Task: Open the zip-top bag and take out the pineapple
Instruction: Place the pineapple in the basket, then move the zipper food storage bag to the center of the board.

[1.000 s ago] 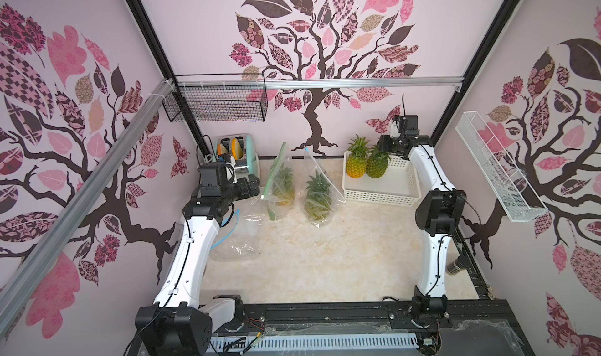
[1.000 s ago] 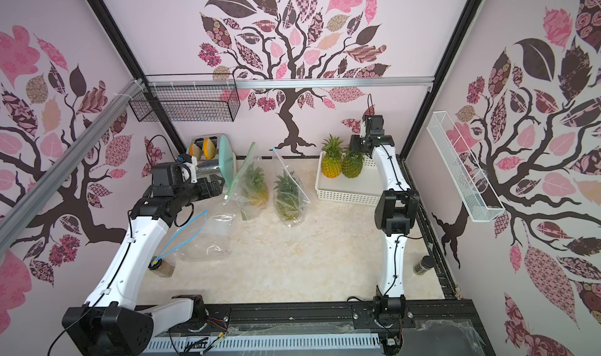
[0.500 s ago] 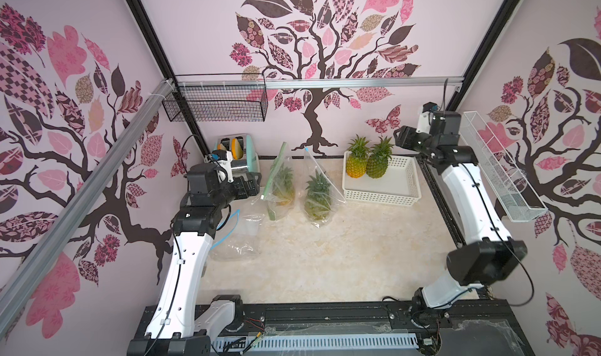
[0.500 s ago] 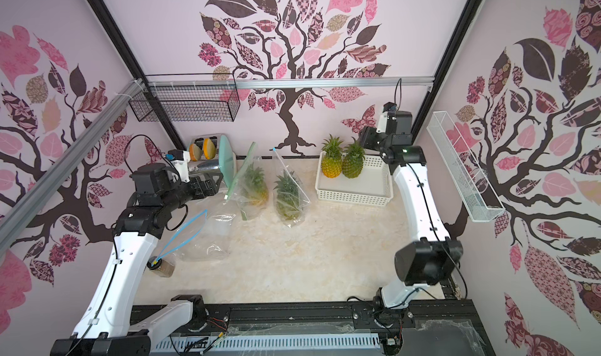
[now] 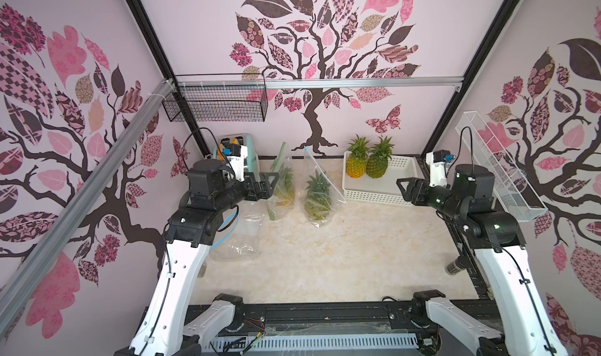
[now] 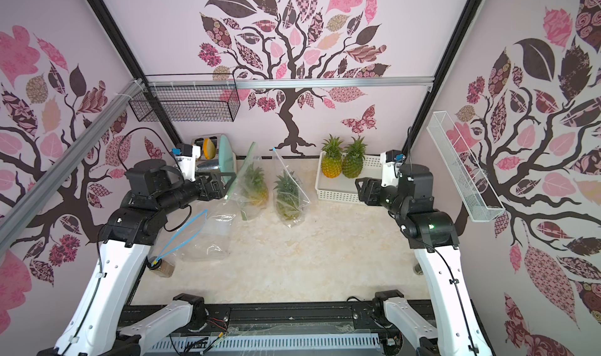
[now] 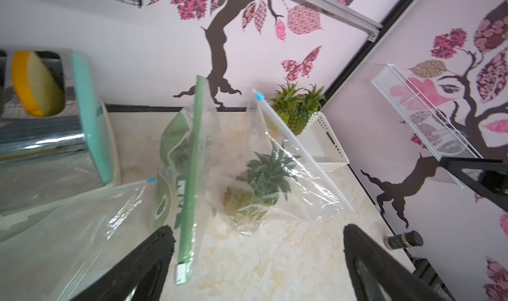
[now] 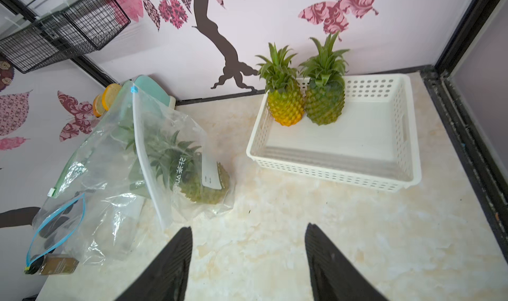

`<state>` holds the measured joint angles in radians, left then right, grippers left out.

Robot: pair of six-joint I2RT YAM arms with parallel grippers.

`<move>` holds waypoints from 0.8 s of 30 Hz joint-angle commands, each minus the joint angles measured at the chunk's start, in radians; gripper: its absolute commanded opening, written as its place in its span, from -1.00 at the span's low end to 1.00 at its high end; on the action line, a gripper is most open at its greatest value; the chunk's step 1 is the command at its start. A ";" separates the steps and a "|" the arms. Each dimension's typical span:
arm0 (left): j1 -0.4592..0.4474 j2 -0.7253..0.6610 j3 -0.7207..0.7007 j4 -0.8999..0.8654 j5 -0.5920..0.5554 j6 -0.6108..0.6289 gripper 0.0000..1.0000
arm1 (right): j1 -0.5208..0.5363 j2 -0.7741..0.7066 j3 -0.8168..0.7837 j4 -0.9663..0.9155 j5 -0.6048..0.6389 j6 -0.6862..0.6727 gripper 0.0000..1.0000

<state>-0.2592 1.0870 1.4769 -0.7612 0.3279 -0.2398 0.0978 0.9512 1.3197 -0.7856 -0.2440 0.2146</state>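
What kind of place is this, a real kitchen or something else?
Probably a robot test booth, not a home kitchen. A left arm and a right arm rise from a base rail, decal-covered walls box in a marble-look table, and the white basket holds two pineapples.

Toaster [image 6: 228,156] in back corner, wire basket [image 6: 188,105] above.
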 commanded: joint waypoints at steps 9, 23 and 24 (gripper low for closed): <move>-0.091 0.325 0.376 -0.355 -0.332 0.207 0.96 | 0.007 -0.023 0.008 -0.125 -0.055 -0.018 0.34; 0.072 0.443 0.286 -0.279 -0.159 0.231 0.88 | 0.007 -0.029 -0.022 -0.124 -0.057 -0.004 0.34; 0.075 0.453 0.282 -0.269 -0.137 0.238 0.86 | 0.007 -0.025 -0.020 -0.123 -0.058 -0.001 0.34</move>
<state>-0.1852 1.5238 1.7702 -1.0828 0.1150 -0.0235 0.0982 0.9230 1.2968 -0.9012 -0.2909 0.2070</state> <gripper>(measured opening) 0.935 0.672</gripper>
